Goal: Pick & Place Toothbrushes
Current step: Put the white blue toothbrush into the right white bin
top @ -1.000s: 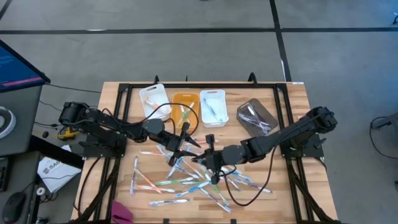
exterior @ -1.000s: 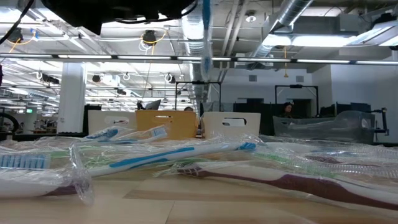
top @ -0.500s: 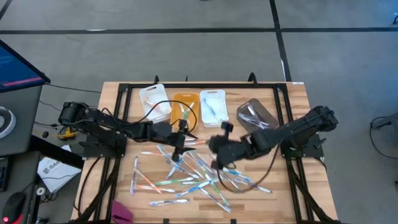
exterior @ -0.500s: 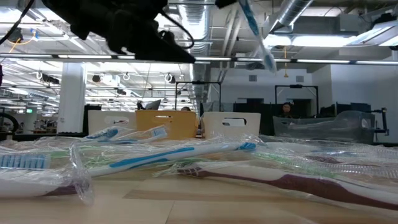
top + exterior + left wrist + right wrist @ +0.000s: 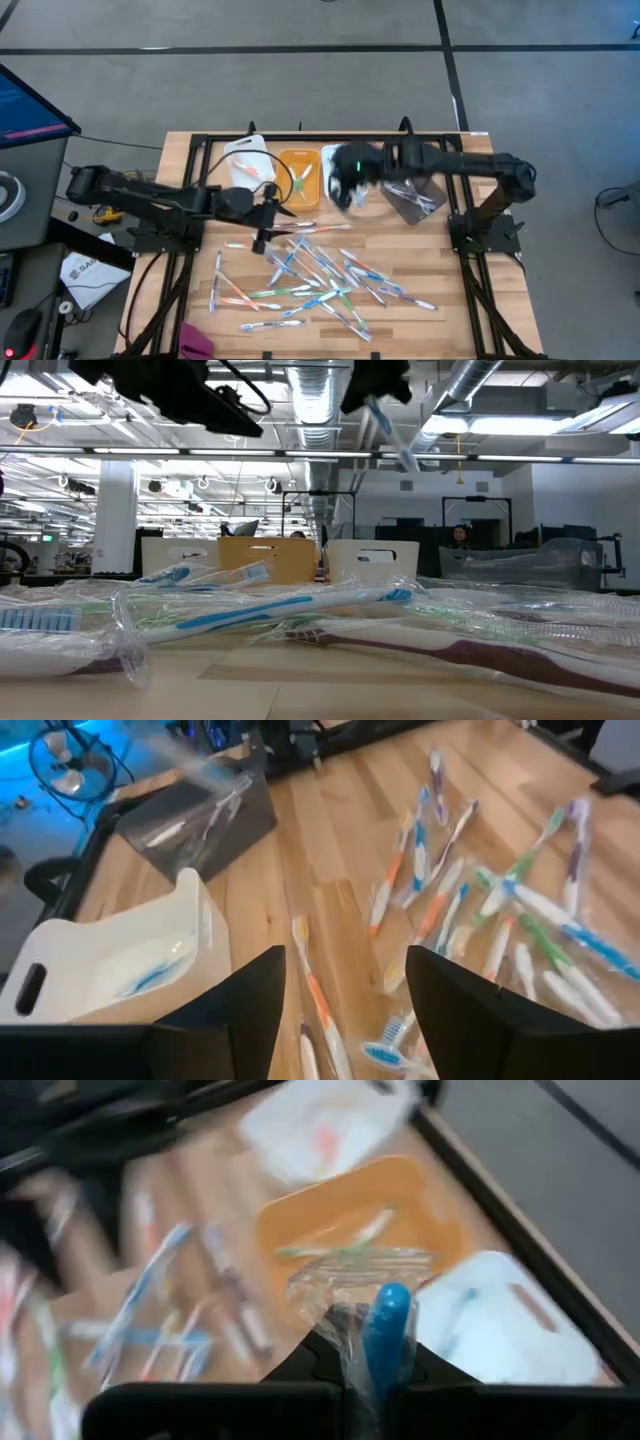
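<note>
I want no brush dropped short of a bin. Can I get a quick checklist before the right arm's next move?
1. Right gripper shut on the wrapped blue toothbrush: ok.
2. Right gripper over the bin row, near the right-hand white bin: ok.
3. Whether it is exactly above that bin: cannot tell.
4. Left gripper open, empty, clear of the bins: ok.
5. Orange bin next door already holds a brush: ok.
6. Pile of toothbrushes left on the table: not ok, many remain.

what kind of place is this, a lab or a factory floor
Most likely a robotics lab in an open-plan office or workshop. Exposed ceiling ducts and rows of desks with a seated person show beyond the wooden table, which stands on a grey floor with a monitor beside it.
</note>
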Controlling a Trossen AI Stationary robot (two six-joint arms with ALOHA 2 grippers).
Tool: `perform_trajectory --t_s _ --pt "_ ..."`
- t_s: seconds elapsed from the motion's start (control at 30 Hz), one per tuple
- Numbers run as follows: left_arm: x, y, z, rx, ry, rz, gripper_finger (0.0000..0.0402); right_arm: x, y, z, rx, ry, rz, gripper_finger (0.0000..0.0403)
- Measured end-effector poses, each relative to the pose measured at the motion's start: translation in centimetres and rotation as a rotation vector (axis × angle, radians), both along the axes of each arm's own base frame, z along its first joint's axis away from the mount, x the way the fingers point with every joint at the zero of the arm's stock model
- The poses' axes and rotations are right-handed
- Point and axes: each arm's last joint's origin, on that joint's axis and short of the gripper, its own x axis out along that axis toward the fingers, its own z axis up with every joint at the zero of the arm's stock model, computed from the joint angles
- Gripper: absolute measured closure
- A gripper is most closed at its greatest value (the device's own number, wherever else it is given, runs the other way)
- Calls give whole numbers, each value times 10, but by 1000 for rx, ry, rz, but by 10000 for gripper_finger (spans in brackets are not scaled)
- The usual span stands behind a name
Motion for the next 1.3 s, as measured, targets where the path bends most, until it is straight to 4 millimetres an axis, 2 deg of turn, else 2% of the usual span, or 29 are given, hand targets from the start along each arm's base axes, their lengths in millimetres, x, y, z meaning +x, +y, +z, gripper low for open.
perform_trajectory --t_s 0.13,0.23,0.33,0.5,0.7,0.93,1.2,1.3 --pt "-13 1 8 -55 5 28 202 -9 -50 -1 87 -13 -84 398" --pt "-19 2 10 -62 19 33 202 -10 -75 -5 118 -27 -128 398" --pt "-21 2 9 -71 34 39 202 -7 -95 -20 150 9 -163 398" --pt "-21 2 4 -119 80 71 202 11 -120 -54 164 73 -171 397" --pt "-27 3 -10 -195 168 130 202 25 -137 -84 173 113 -187 397" --pt "-36 3 -34 -229 241 168 202 27 -142 -97 241 193 -205 397" --pt "-37 3 -39 -289 247 210 202 42 -141 -117 271 199 -225 397" --pt "-37 3 -38 -294 241 210 202 37 -143 -125 306 254 -240 397"
